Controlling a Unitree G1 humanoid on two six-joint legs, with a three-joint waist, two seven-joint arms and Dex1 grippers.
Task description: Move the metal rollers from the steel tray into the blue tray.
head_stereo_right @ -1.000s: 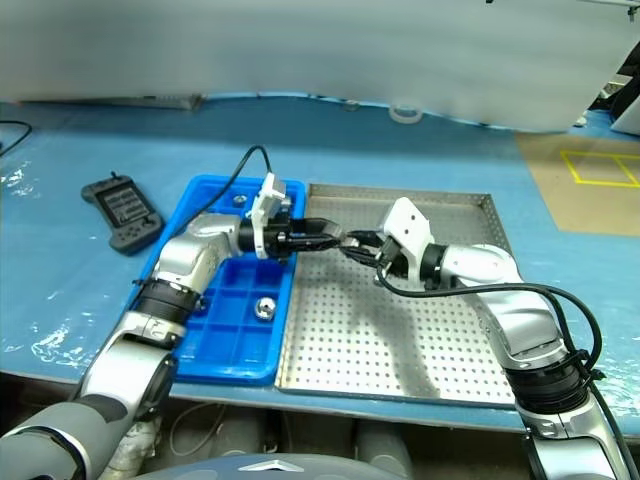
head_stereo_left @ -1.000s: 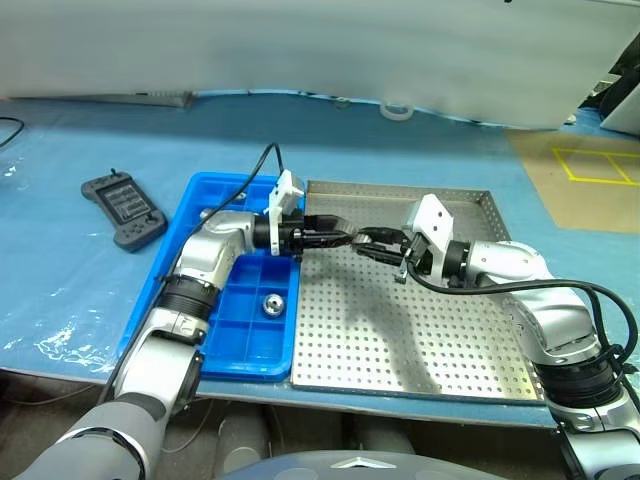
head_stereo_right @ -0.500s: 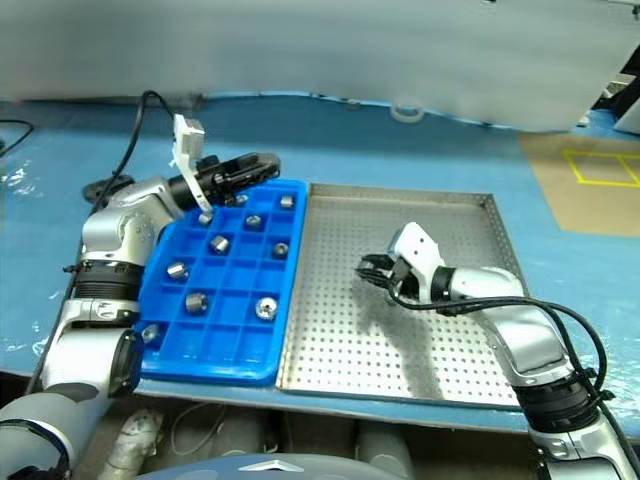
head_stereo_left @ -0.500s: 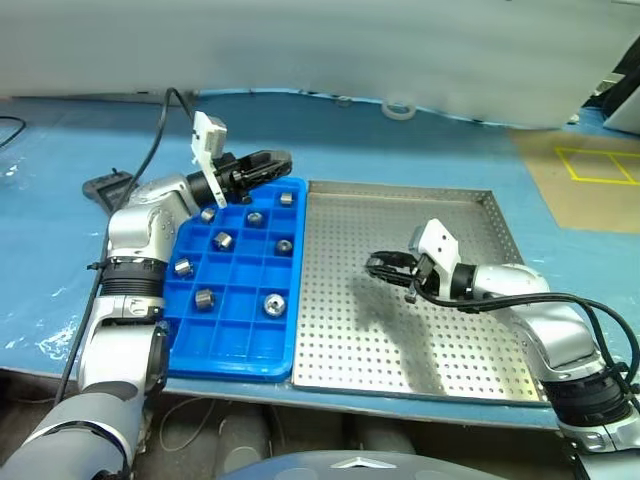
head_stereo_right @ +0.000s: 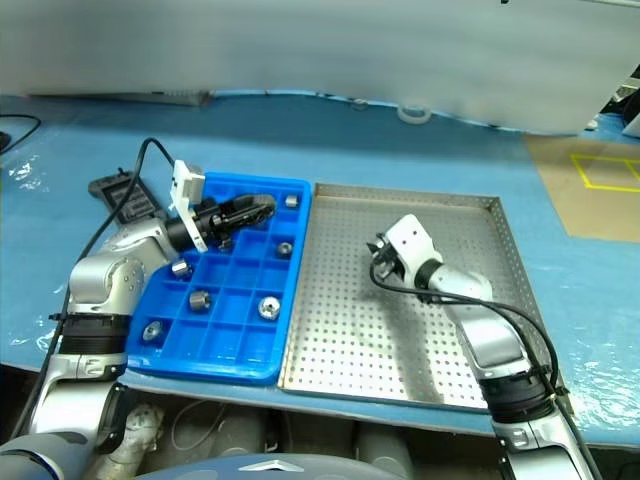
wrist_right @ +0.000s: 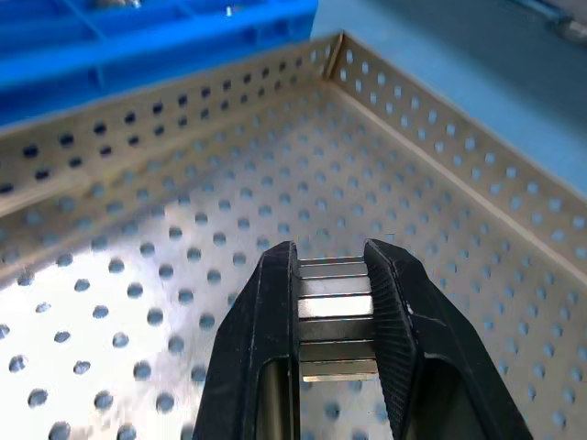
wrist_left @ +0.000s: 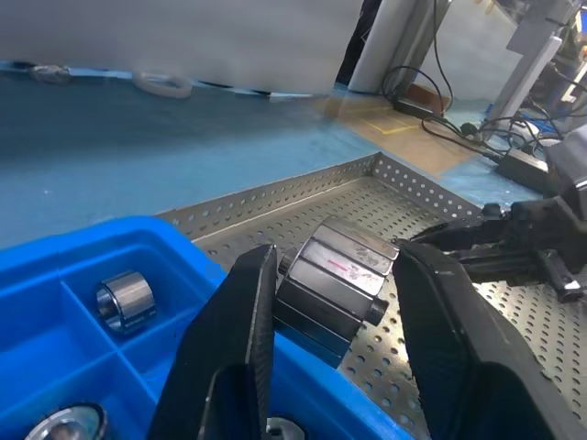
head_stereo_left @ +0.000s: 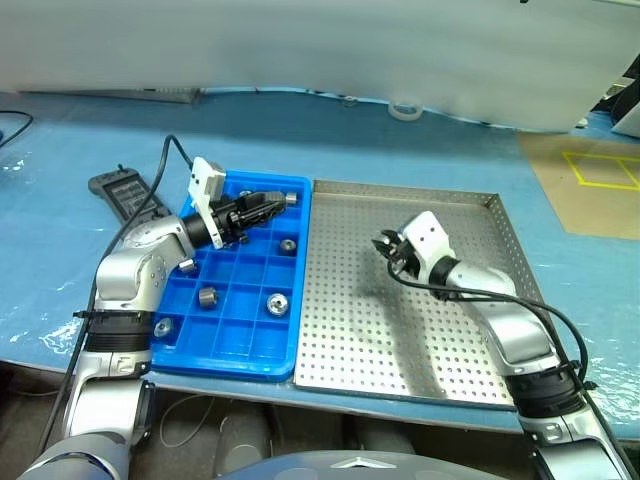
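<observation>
Left pincer (wrist_left: 335,302) gripping roller (wrist_left: 336,285), right pincer (wrist_right: 332,275) apparently gripping another, largely hidden.

My left tool (wrist_left: 335,302) pinches a glossy faceted metal roller (wrist_left: 332,284) in matt black fingers (wrist_left: 234,348). The steel tray (head_stereo_left: 400,330) looks dull and perforated, the blue tray (head_stereo_left: 235,335) smooth shiny plastic.

1. Both arms were built of silver-grey metallic segments joined by black ribbed collars.
2. The left gripper (head_stereo_left: 268,207) carried 2 matt black fingers (wrist_left: 229,367), broad and tapered, with smooth faces.
3. The right gripper (head_stereo_left: 388,246) had 2 black fingers (wrist_right: 268,312) with finely ribbed inner pads.
4. A white block-shaped camera housing sat on each wrist.
5. A black cable looped from each wrist back along its forearm.
</observation>
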